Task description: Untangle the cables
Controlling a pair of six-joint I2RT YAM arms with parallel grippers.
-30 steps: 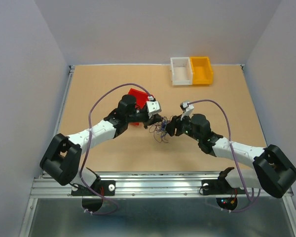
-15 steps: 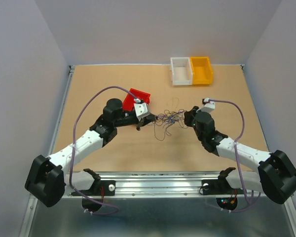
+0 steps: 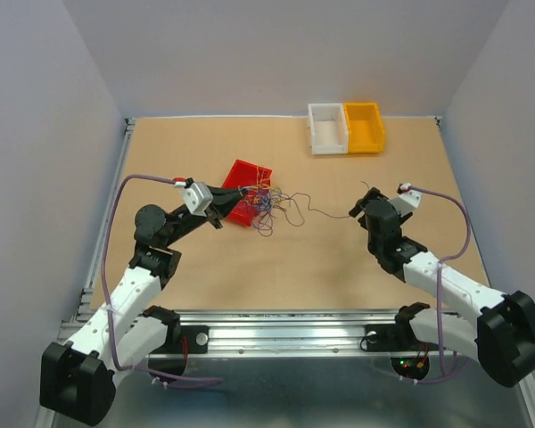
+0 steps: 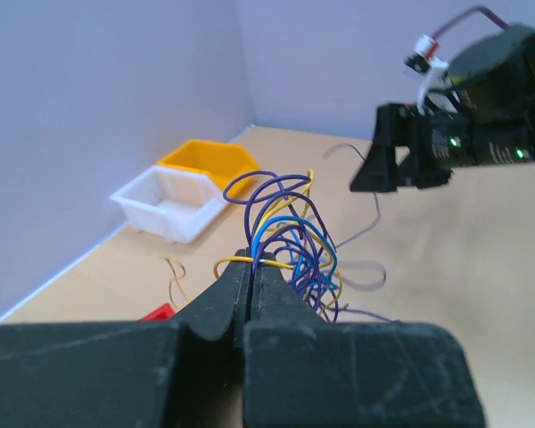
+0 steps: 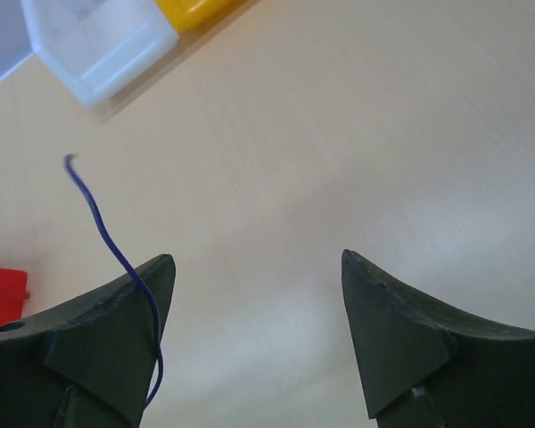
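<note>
The cables are a loose clump of purple, blue and yellow wires hanging beside the red bin. My left gripper is shut on them; in the left wrist view its tips pinch a yellow and a blue strand, and the clump loops up beyond them. One thin strand trails right toward my right gripper, which is open. In the right wrist view the right gripper holds nothing, and a single blue wire runs along its left finger.
A white bin and a yellow bin stand side by side at the table's back edge. They also show in the left wrist view, white bin and yellow bin. A yellow wire end sticks out from the held clump.
My left arm has pulled back to the left, carrying the clump to the red bin. My right gripper has moved right and away from the clump, with one strand stretched out between them.
</note>
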